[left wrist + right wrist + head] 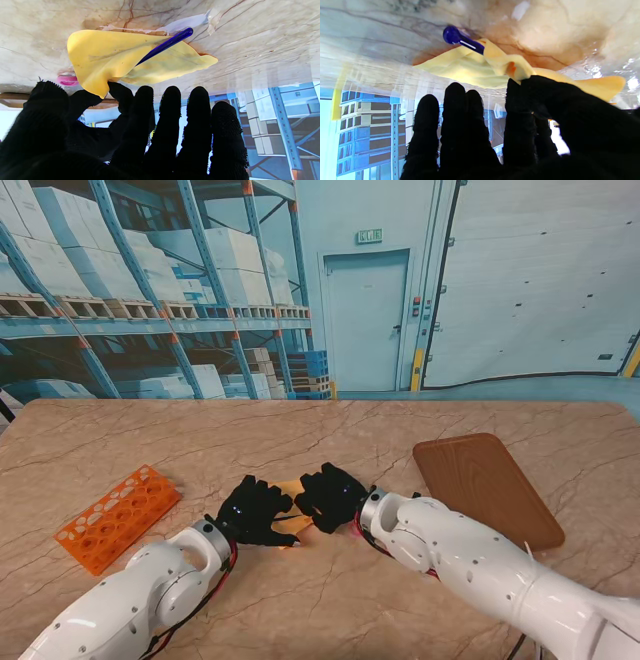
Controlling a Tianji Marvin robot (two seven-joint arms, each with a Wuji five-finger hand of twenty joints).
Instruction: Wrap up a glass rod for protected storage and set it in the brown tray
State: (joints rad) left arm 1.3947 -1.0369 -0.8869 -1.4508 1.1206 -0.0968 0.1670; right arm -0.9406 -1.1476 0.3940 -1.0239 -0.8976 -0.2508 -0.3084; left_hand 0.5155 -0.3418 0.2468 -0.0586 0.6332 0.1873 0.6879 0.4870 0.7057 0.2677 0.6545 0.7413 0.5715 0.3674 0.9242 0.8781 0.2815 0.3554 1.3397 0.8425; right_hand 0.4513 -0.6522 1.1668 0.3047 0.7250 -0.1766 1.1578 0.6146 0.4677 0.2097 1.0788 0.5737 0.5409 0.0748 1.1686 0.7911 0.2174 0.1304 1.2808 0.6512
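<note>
At the middle of the table, just in front of me, the rod (167,45) lies on the cloth (105,53), a dark blue glass stick with one end poking out past the yellow fabric and the rest hidden under a raised fold. The cloth is partly lifted off the marble, not yet rolled around the rod. The left hand (252,510) is part open over the cloth, thumb and forefinger apart, its other fingers (172,100) stretched out straight and holding nothing. The right hand (332,495) pinches one side of the cloth, thumb against forefinger, with its remaining fingers (455,100) extended; in the stand's view the two hands sit close together over the cloth, almost touching. A small pink thing (67,80) shows beside the left thumb; I cannot tell what it is. The tray (487,485) waits to the right, apart from the hands, and an orange rack (117,516) lies well to the left. By my reading the wrapping step is in hand and only begun: a fold is being drawn over the rod. The next move likely calls for the right hand to carry its side across, so the rod stays put and its bare end gets covered before any lift to the tray.
</note>
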